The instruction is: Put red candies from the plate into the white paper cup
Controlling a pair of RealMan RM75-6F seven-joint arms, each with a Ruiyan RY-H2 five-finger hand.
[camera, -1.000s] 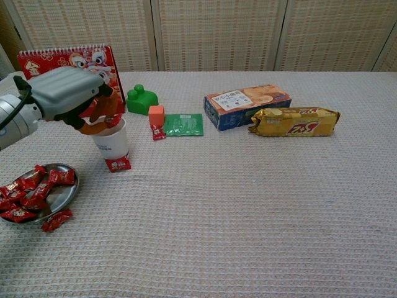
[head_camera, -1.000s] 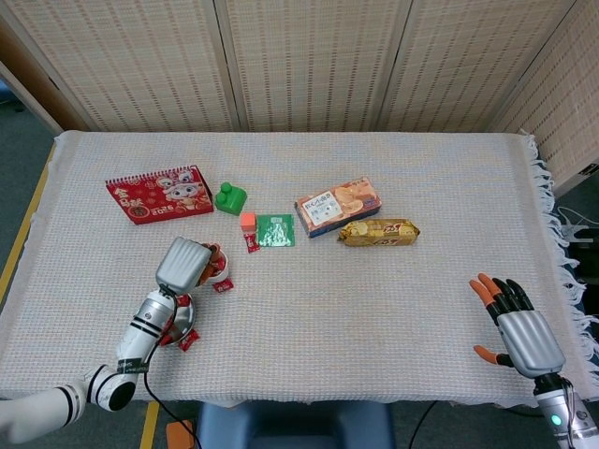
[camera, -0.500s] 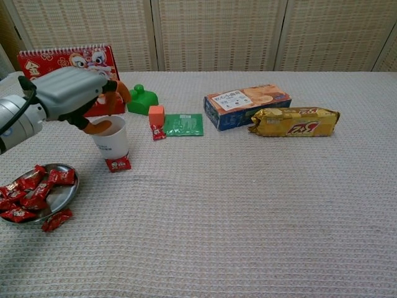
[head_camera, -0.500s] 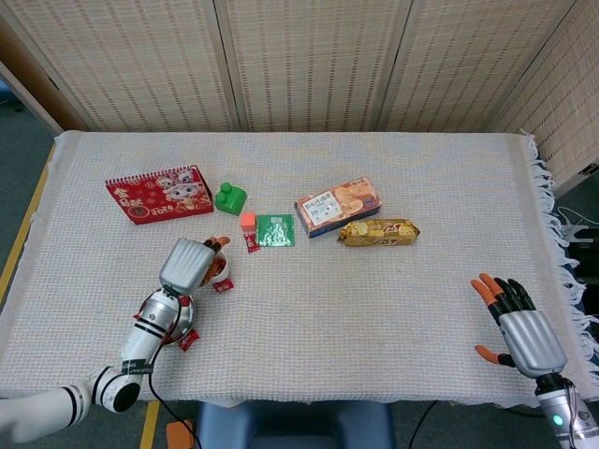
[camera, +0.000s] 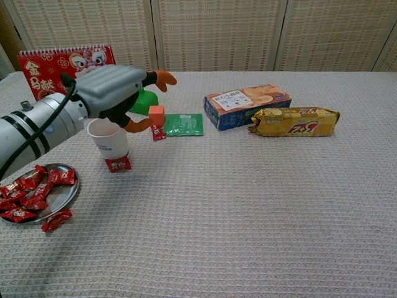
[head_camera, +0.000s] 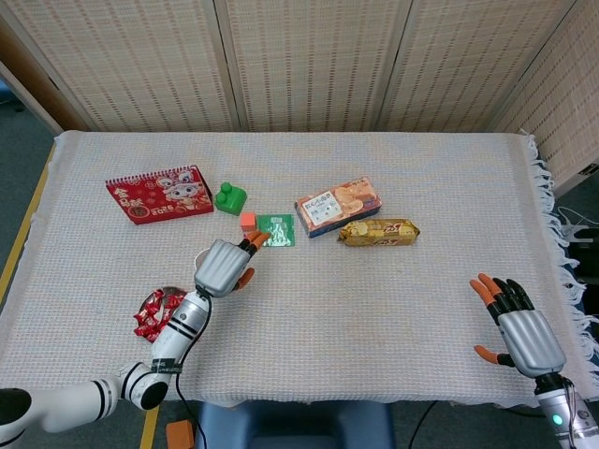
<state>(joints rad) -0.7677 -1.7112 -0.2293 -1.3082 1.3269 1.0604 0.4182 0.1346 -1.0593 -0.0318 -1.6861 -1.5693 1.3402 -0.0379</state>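
Left hand (camera: 115, 93) has swung right, off the white paper cup (camera: 108, 139); fingers (camera: 162, 77) released, empty, so 1 candy dropped. Red candies (camera: 31, 189) remain on plate (camera: 67, 194), near left. Right hand (head_camera: 524, 329) open, idle.

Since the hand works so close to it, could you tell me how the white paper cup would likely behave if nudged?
The white paper cup looks thin-walled and tall for its base, so probably light and apt to tip. The left hand hovers beside its rim, so a brush could topple it. A firm squeeze would likely crumple it.
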